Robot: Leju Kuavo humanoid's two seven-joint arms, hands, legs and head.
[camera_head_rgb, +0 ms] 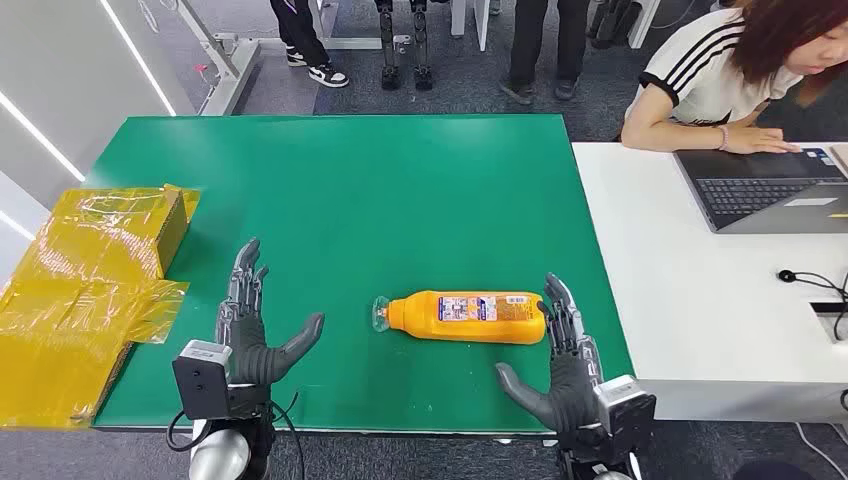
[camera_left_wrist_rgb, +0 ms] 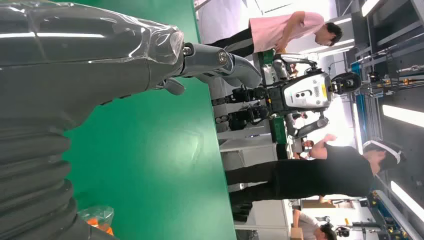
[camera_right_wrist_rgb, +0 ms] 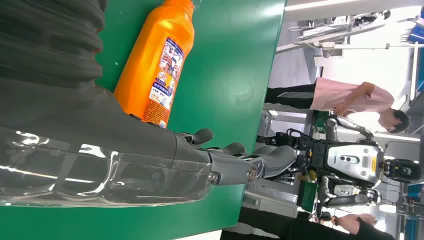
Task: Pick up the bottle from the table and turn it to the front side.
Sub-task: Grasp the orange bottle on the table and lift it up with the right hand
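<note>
Fingers of both hands spread, right hand point(camera_head_rgb: 568, 345) beside orange bottle point(camera_head_rgb: 465, 317), label print unreadable.

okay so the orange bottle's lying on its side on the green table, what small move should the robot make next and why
Probably bring the right hand in to close around the bottle. The bottle lies flat on the green table, its base end right beside that hand's spread fingers, which hold nothing. The left hand is open too but sits well apart from the bottle.

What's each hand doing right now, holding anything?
Left hand: open, holding nothing, over the green table.
Right hand: open, holding nothing, beside the base end of the lying orange bottle.
</note>
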